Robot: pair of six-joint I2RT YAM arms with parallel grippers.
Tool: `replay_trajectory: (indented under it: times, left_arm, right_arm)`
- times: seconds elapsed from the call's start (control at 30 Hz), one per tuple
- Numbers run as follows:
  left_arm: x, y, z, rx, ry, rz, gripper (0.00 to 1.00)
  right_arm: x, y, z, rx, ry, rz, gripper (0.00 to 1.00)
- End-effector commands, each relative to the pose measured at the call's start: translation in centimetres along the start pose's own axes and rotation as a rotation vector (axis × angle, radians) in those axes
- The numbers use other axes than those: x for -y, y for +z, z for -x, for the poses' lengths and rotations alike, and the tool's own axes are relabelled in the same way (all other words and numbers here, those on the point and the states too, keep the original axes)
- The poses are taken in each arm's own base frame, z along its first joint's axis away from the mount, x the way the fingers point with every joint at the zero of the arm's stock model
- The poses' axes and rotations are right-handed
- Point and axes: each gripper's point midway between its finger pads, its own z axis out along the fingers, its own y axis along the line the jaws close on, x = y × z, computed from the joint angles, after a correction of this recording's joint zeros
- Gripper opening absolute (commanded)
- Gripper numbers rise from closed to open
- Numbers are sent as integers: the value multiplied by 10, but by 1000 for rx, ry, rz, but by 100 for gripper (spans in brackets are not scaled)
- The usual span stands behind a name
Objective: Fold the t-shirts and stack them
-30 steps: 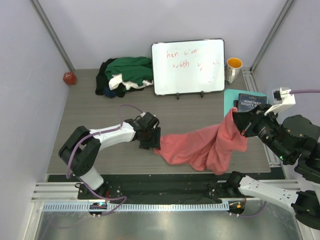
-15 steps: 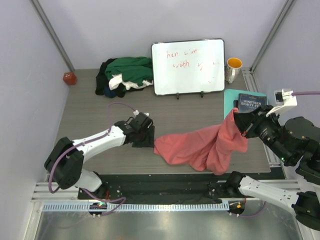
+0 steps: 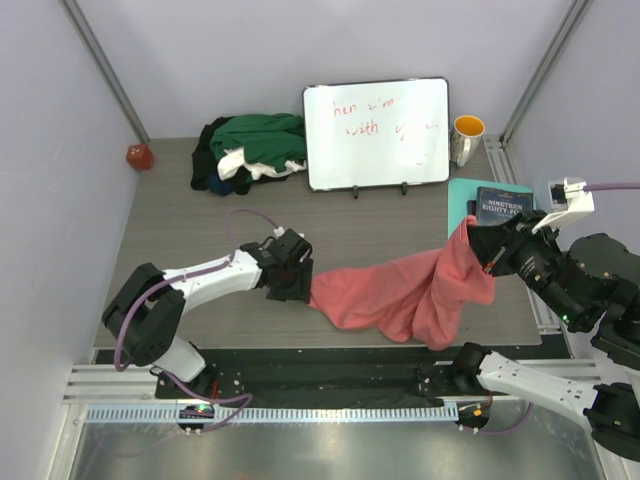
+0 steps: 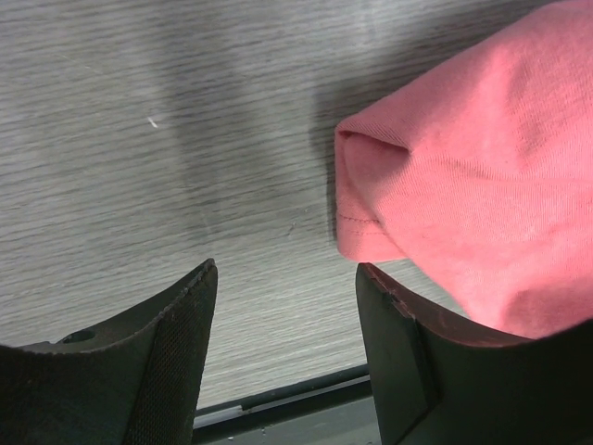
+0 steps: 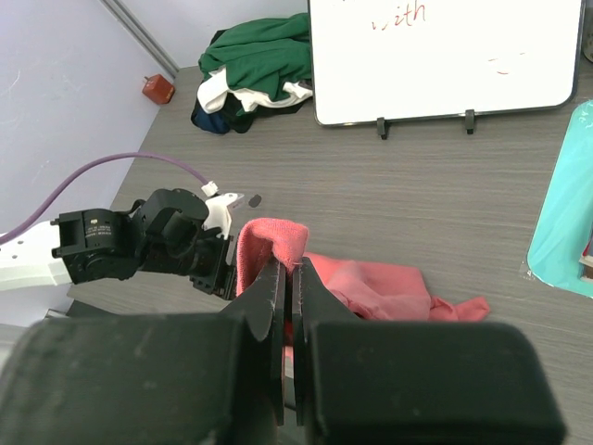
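Top external view: the pink shirt (image 3: pixel 400 295) lies at the near side of the table (image 3: pixel 180 230). Its right end is lifted, pinched in the closed right gripper (image 3: pixel 478 245). The left gripper (image 3: pixel 297 282), partly open, holds nothing, just beside the shirt's left end.

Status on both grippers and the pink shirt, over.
Left gripper open, jaws at the corner of the salmon-pink cloth t-shirt, not gripping. Right gripper shut on its other end, held up. Nothing blocking the left approach.

Whiteboard (image 3: pixel 377 133): red writing illegible. T-shirt pile (image 3: pixel 250 150), left of whiteboard: lower shirts mostly buried. Book (image 3: pixel 503 205), right of whiteboard: title "Nineteen Eighty-Four".
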Motion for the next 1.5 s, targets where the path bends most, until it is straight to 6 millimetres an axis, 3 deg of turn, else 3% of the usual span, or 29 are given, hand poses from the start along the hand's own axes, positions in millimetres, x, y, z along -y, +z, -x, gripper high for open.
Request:
replay_trajectory:
  times: [0.0, 0.5, 0.6, 0.83, 1.07, 1.23, 1.27, 1.33, 1.47]
  left_arm:
    - [15, 1, 3, 13, 34, -37, 63]
    - [30, 21, 3, -11, 75, -18, 62]
    - [37, 18, 8, 3, 80, -35, 62]
    - [32, 25, 8, -8, 84, 3, 59]
    - [12, 46, -12, -97, 92, 113, 37]
    - [13, 57, -19, -117, 103, 119, 24]
    - [13, 59, -19, -120, 103, 118, 13]
    - [13, 63, -22, -136, 103, 123, 0]
    - [11, 55, -18, -111, 104, 131, 0]
  right_arm:
    - [-5, -1, 15, 59, 30, 22, 1]
    - [-6, -4, 16, 66, 38, 33, 1]
    - [-5, -4, 16, 66, 38, 33, 1]
    - [-3, -9, 19, 83, 43, 32, 1]
    - [-2, -13, 24, 97, 54, 41, 1]
    - [-3, -16, 26, 103, 58, 49, 1]
    - [-2, -17, 26, 105, 59, 47, 1]
    - [-2, -17, 26, 103, 59, 47, 1]
    - [-1, -17, 27, 108, 61, 43, 1]
